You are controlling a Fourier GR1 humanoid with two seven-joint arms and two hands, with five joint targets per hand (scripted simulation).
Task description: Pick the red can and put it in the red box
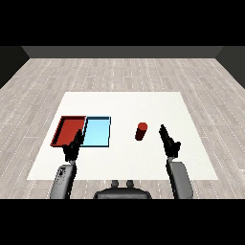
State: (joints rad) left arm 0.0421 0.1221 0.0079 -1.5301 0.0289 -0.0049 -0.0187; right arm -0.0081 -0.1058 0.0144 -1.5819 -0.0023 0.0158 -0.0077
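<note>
the red can (141,131) stands upright on the white table (158,103), apart from both trays. to the can's left lies the light blue tray (97,132), and the red tray (63,127) touches that tray's left side. the right hand (168,141) is just right of the can, fingers straight, released. the left hand (73,147) overlaps the red tray's near edge, fingers relaxed, holding nothing.

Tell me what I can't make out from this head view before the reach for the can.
- Red tray: its near right corner is covered by the left hand.
- Left hand: too small and dark to read how its fingers are set.
- Can: any label is too small to read; its far side faces away.
- Gap between the right hand and the can: depth cannot be judged from one view.
</note>
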